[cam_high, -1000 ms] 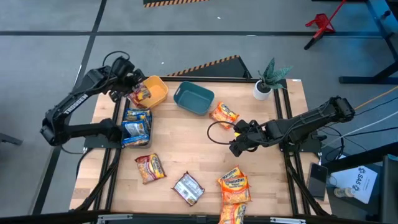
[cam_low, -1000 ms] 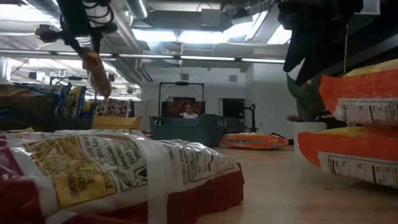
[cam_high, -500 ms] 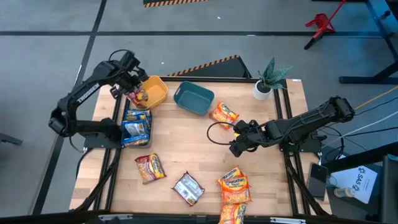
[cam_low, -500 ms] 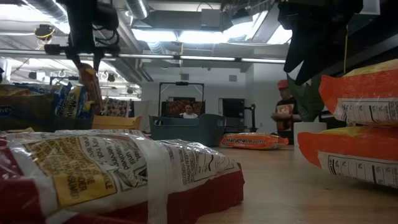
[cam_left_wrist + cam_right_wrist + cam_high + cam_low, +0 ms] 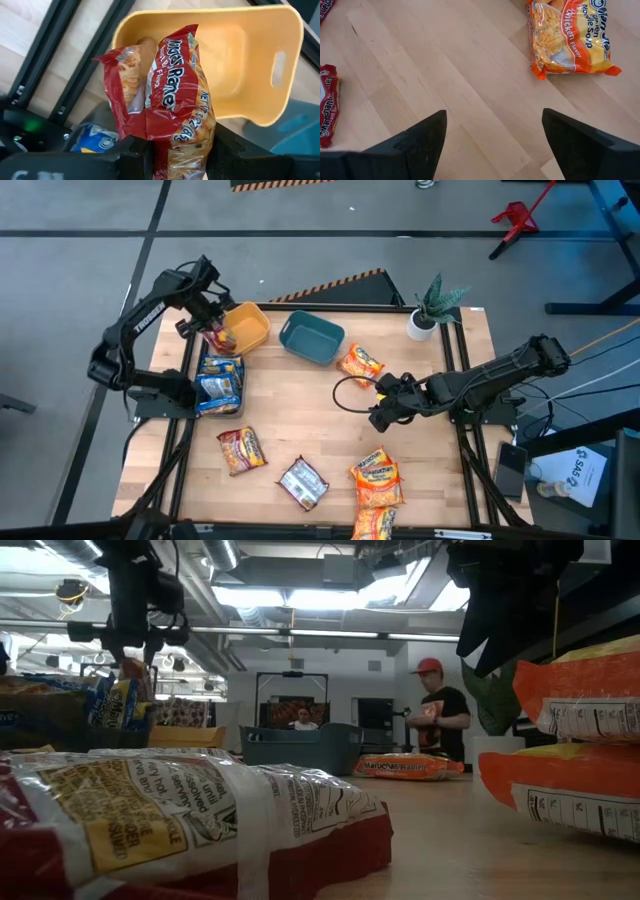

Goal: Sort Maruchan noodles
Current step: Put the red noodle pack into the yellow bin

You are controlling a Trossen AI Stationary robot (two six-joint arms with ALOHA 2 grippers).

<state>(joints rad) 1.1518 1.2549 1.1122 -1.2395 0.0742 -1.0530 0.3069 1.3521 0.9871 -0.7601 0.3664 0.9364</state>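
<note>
My left gripper (image 5: 214, 330) hangs over the left rim of the yellow bin (image 5: 250, 325), shut on a red Maruchan noodle packet (image 5: 172, 95). In the low view the left gripper (image 5: 132, 638) shows at the upper left. My right gripper (image 5: 380, 418) waits open over bare wood right of the table's middle; its fingers (image 5: 415, 140) frame nothing. Other packets lie flat on the table: an orange one (image 5: 360, 363) by the teal bin (image 5: 312, 338), blue ones (image 5: 220, 380) stacked at the left, a red one (image 5: 240, 448), a silver one (image 5: 302, 482) and orange ones (image 5: 377, 475) near the front edge. My left gripper pinches the red packet's upper end (image 5: 175, 145) between its two fingers (image 5: 135, 152). They come from above, pointing almost straight down. The packet is crumpled and folded along its length, and it hangs below the fingers, its lower end down at the bin's rim (image 5: 125, 37).
A small potted plant (image 5: 430, 305) stands at the far right corner. Black frame rails (image 5: 185, 430) run along the table's left and right sides. A person (image 5: 438, 710) stands in the room beyond the table. Bare wood lies in the table's middle.
My left gripper has carried the red packet down and toward the table's left, from over the yellow bin's inside to its left rim, turning a little; the packet still hangs from the shut fingers. A person has walked into the room behind.
</note>
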